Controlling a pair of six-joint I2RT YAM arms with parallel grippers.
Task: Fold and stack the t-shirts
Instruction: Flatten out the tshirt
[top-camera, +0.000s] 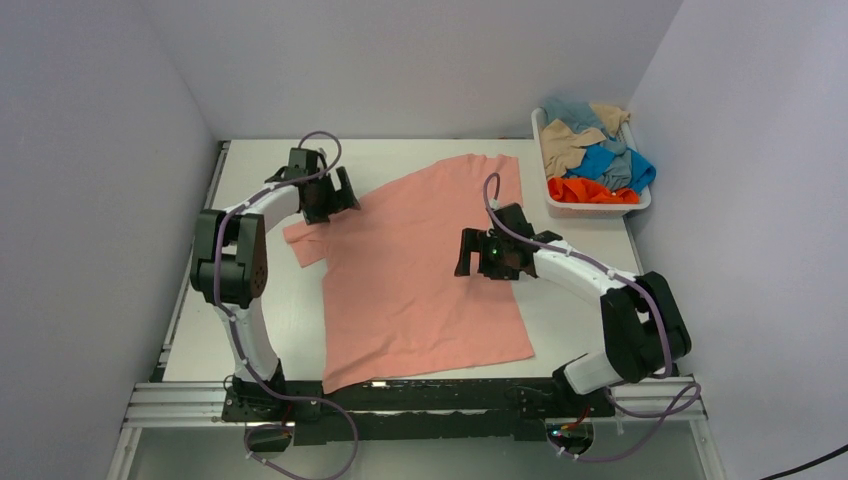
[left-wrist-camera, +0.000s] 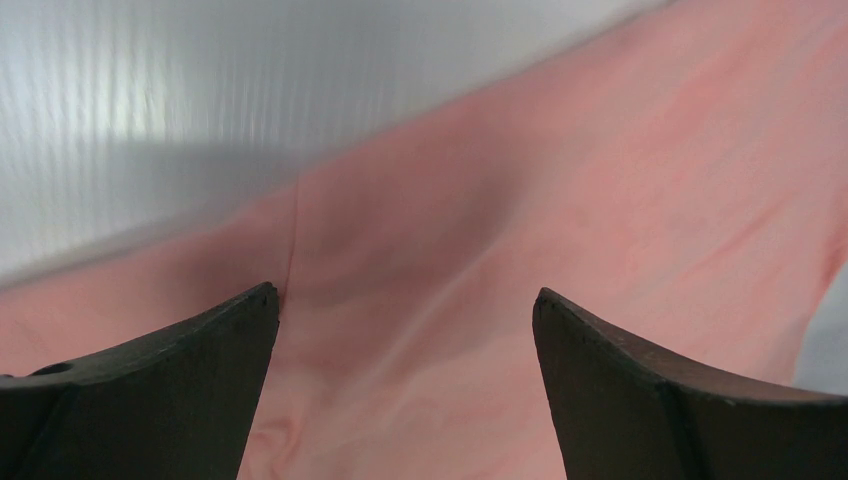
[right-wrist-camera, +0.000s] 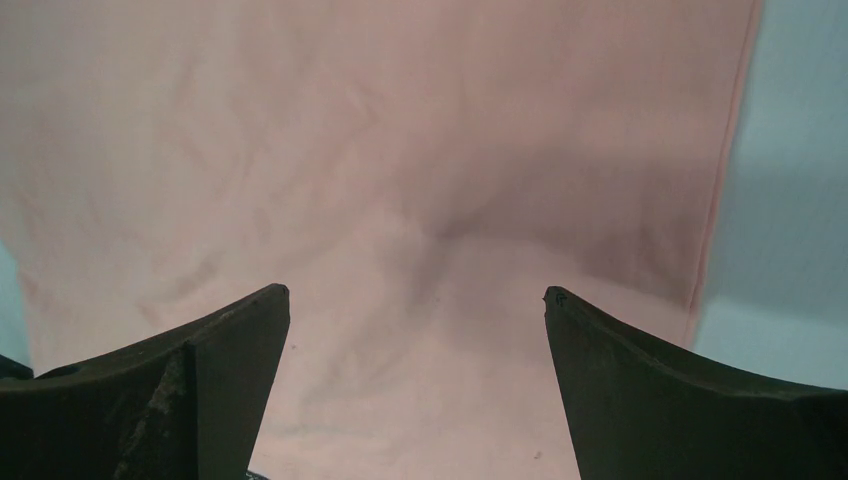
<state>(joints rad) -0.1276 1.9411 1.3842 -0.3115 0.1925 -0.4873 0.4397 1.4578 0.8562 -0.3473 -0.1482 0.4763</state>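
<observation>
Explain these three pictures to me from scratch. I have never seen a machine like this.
These are two black-and-white robot arms bolted to the near edge of a white table. The wide picture looks down from above and behind them. The other two come from a small camera on each wrist; the dark wedges at the bottom belong to that arm's claw. A salmon-pink cloth t-shirt lies spread flat on the table. At the far right corner a white plastic basket holds crumpled orange, blue, tan and grey-blue shirts. The left claw hangs over the shirt's edge near a sleeve, the right claw over its right side. Both claws are open and hold nothing.
</observation>
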